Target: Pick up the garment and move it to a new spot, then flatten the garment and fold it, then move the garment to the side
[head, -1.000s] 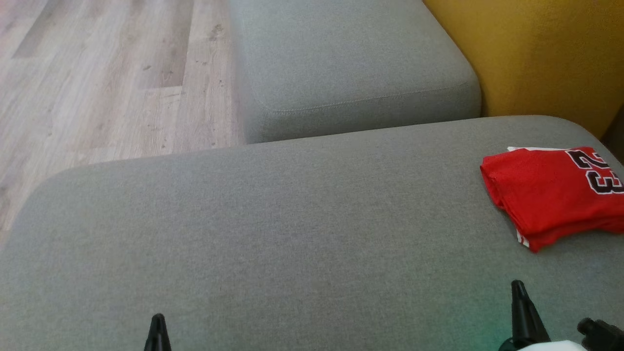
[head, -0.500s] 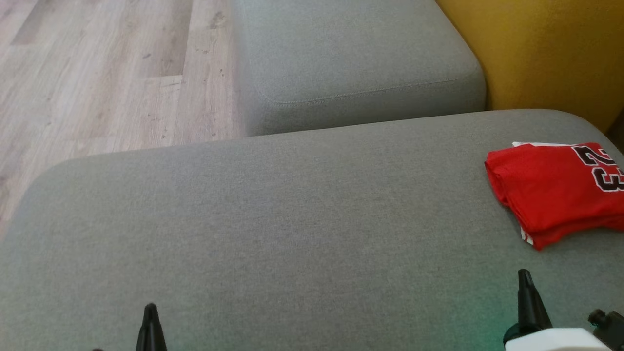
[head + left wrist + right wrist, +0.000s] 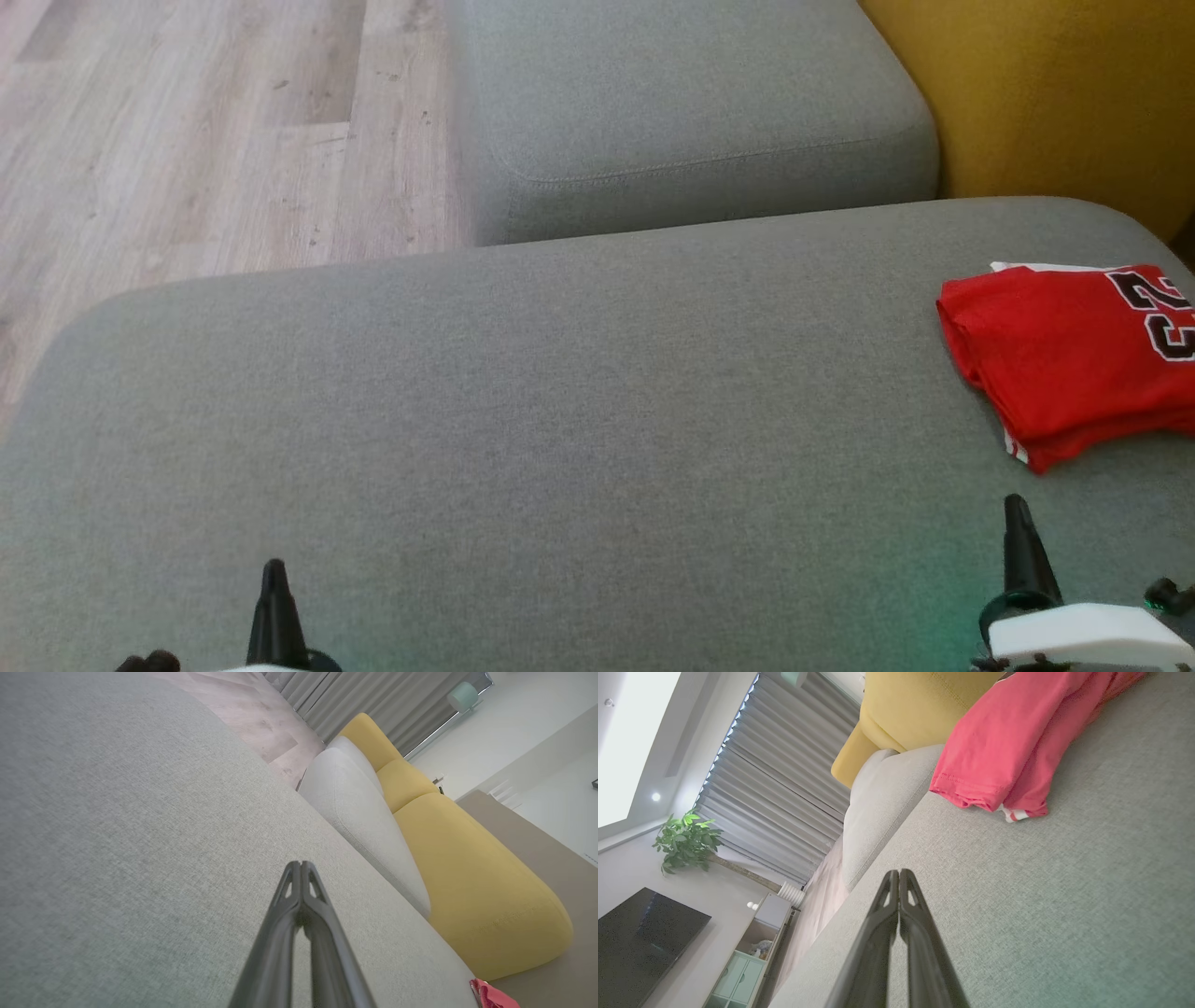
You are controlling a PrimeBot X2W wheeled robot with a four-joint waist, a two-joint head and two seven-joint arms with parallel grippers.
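Observation:
A folded red jersey (image 3: 1069, 359) with a black number lies at the right edge of the big grey cushion (image 3: 560, 420); it also shows in the right wrist view (image 3: 1008, 746) and as a red corner in the left wrist view (image 3: 493, 995). My left gripper (image 3: 274, 607) stands shut and empty over the cushion's near left, fingertips pressed together in its wrist view (image 3: 301, 865). My right gripper (image 3: 1020, 541) is shut too, empty, a short way in front of the jersey and apart from it (image 3: 899, 873).
A second grey cushion (image 3: 691, 112) lies beyond, with a yellow sofa part (image 3: 1055, 93) at the back right. Wooden floor (image 3: 205, 140) runs along the left. The right wrist view catches curtains (image 3: 775, 788), a plant (image 3: 686, 842) and a dark screen (image 3: 640, 938).
The camera has shifted, so the cushions and jersey slid right and up in the picture. Both gripper tips stand higher in the view; both stay shut and empty.

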